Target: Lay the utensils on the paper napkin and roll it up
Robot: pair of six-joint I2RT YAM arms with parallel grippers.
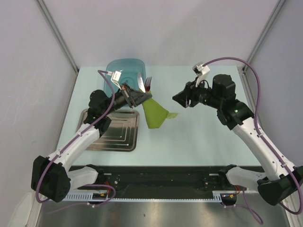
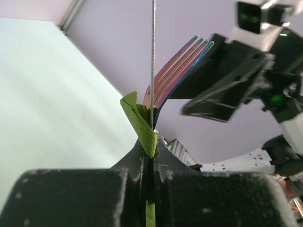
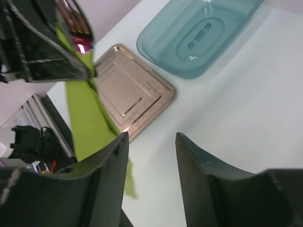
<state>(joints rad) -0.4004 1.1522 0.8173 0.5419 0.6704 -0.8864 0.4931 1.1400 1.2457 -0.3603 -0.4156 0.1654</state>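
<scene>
The utensils are being pinched together with the paper napkin [image 1: 155, 113] by the left gripper [image 1: 137, 98], lifted off the table just in front of the teal basin [image 1: 124, 68]. The fork [image 1: 148, 84] and what looks like a knife [image 1: 140, 81] are being held upright, their heads sticking out above the jaws. In the left wrist view the fingers are being pressed tight on the green paper and the metal. The napkin is being left to hang loose below the grip, creased and trailing towards the table, so the gathering seems done but a proper roll is not being shown yet. Tightening and setting the bundle down look like what is left. The right gripper [image 1: 181, 99] is being held just beside the bundle, jaws spread, nothing between them. The pale mint table [image 1: 203, 137] is being shared with a steel tray [image 1: 113, 130] at the left. The cell is being closed in by plain grey walls with aluminium posts.
</scene>
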